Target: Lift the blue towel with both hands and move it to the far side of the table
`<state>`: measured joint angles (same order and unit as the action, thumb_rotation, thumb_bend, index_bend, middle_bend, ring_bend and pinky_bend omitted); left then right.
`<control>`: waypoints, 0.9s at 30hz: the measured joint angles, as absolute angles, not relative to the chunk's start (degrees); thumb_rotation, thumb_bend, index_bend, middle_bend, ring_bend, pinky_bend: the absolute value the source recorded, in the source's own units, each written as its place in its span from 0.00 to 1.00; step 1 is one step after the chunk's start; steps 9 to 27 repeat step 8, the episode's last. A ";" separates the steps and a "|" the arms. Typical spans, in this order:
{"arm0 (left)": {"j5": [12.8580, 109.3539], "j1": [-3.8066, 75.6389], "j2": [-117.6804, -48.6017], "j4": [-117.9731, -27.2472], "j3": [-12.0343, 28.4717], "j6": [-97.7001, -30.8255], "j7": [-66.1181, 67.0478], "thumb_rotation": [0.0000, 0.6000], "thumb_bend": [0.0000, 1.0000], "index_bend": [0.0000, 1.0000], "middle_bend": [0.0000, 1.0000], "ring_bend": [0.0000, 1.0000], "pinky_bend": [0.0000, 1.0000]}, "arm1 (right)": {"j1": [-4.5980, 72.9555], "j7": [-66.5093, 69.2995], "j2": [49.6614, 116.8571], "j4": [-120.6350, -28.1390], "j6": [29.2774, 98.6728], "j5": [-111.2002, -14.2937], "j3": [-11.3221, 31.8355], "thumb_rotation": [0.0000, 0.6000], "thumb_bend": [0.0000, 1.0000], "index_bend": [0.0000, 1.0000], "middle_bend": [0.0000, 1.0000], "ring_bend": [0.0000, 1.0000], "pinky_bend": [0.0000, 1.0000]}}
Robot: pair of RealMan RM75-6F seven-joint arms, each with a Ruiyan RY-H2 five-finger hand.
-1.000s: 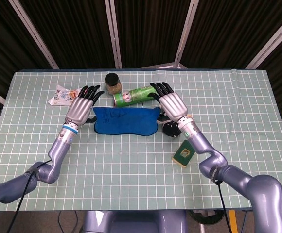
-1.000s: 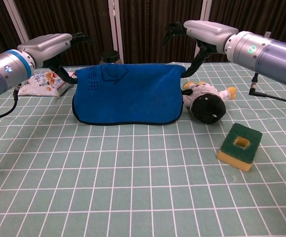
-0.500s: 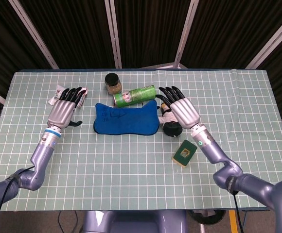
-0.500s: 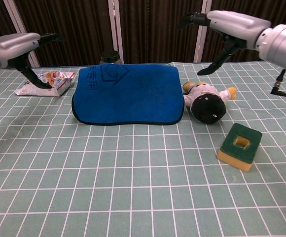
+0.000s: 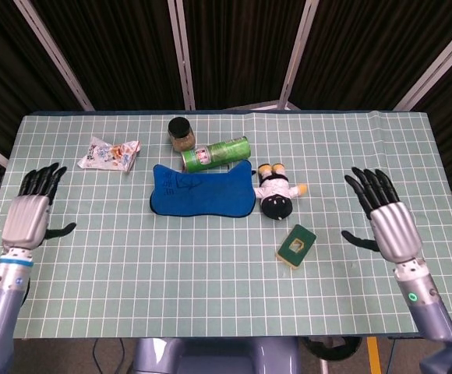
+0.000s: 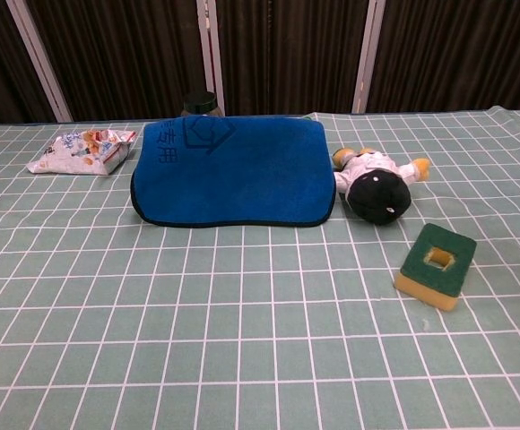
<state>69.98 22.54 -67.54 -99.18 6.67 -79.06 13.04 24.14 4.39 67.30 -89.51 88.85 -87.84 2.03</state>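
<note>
The blue towel [image 5: 203,192] lies flat on the table, its far edge leaning against a green can [image 5: 215,153]; in the chest view the blue towel [image 6: 231,172] hides that can. My left hand [image 5: 30,216] hovers at the table's left edge, open, fingers spread, far from the towel. At the right side my right hand [image 5: 386,220] is likewise open and holds nothing. Neither hand shows in the chest view.
A dark-lidded jar [image 5: 181,133] stands behind the can. A snack packet [image 5: 109,154] lies at the far left. A small doll [image 5: 275,192] lies right of the towel, and a green-and-yellow sponge [image 5: 296,246] sits nearer the front.
Both hands have drawn back from the towel's far corners and out toward the table's sides. The towel has been let go and now lies still against the can.
</note>
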 measured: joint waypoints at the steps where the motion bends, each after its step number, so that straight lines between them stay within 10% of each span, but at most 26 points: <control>1: 70.55 21.21 -66.99 -100.24 6.01 -80.65 13.50 1.00 0.15 0.00 0.00 0.00 0.00 | 22.47 4.12 66.86 -90.30 90.29 -88.24 1.34 1.00 0.00 0.02 0.00 0.00 0.00; 8: 76.40 12.43 -65.14 -105.63 0.68 -90.59 17.36 1.00 0.15 0.00 0.00 0.00 0.00 | 15.06 2.70 66.77 -91.28 96.71 -90.31 -0.95 1.00 0.00 0.01 0.00 0.00 0.00; 27: 76.40 12.43 -65.14 -105.63 0.68 -90.59 17.36 1.00 0.15 0.00 0.00 0.00 0.00 | 15.06 2.70 66.77 -91.28 96.71 -90.31 -0.95 1.00 0.00 0.01 0.00 0.00 0.00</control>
